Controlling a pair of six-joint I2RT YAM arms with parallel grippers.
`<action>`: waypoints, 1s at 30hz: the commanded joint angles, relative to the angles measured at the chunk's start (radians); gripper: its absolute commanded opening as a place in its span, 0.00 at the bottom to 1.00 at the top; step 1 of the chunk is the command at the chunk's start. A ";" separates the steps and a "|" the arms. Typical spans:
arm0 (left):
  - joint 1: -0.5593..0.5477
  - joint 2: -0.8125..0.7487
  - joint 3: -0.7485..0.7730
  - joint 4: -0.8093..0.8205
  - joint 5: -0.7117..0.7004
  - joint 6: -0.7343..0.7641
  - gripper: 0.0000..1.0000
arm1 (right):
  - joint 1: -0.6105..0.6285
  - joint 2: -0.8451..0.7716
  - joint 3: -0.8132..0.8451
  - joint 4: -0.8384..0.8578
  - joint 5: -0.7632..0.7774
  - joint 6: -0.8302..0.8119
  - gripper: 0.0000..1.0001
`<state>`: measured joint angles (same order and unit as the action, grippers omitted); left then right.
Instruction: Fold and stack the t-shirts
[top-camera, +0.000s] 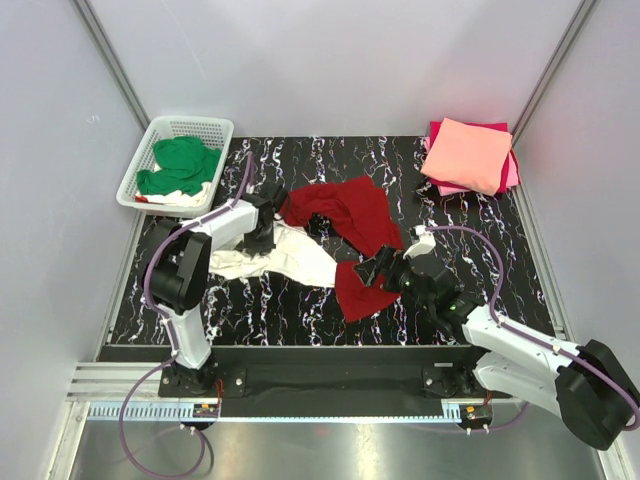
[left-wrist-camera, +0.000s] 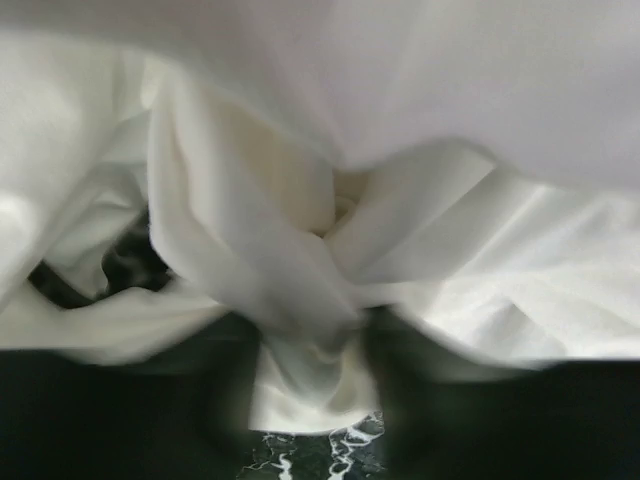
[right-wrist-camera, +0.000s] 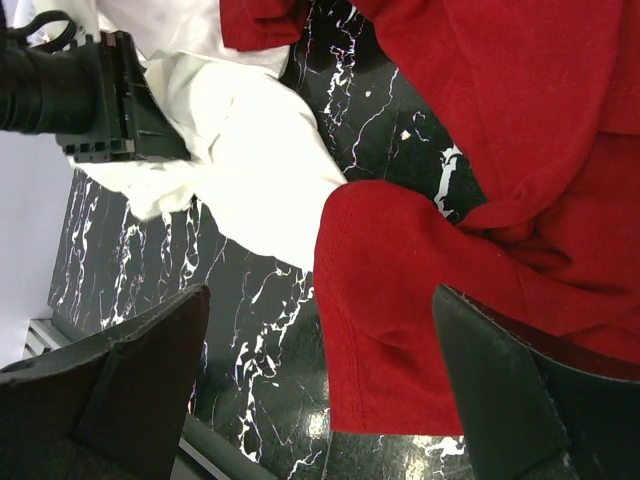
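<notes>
White shirt (top-camera: 295, 260) lies crumpled on the black marbled table (top-camera: 260, 320), directly under and around the left claw (top-camera: 262, 220). In the left wrist view a bunched fold of it runs down between that claw's two dark fingers (left-wrist-camera: 400, 400). The fingers are blurred, so I cannot tell whether they are clenched on the cloth or only closing around it.

Right claw (right-wrist-camera: 320, 300) is released, its fingers spread wide and well apart. It hangs over the near hem of the dark red shirt (top-camera: 350, 215), which shows between the fingers from the wrist. The fingers do not touch the cloth. From this claw the red shirt spreads away toward the far side of the table and across toward the left claw. There its edge lies over or against the white shirt, so the two shirts meet in the space between the claws.

Beyond the right claw, in the far right corner, a folded salmon pink shirt (top-camera: 468, 155) rests on top of a folded magenta shirt (top-camera: 445, 128), whose edges show around it.

Beyond the left claw and further to its left stands a white basket (top-camera: 190, 124). A green shirt (top-camera: 180, 165) is heaped inside it, well apart from both claws.
</notes>
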<state>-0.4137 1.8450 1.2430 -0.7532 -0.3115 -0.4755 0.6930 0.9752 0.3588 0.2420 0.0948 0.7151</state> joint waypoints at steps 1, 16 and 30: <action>0.062 0.040 0.039 0.035 0.044 0.003 0.00 | 0.000 -0.006 -0.001 0.057 0.014 -0.008 1.00; 0.338 -0.188 0.817 -0.083 -0.096 0.060 0.00 | 0.000 0.028 -0.006 0.111 -0.023 -0.014 1.00; 0.478 0.152 1.231 -0.078 -0.150 0.063 0.71 | 0.000 0.060 -0.006 0.145 -0.050 -0.017 1.00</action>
<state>0.0956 1.9060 2.4996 -0.7979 -0.4583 -0.4232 0.6930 1.0218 0.3508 0.3325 0.0578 0.7143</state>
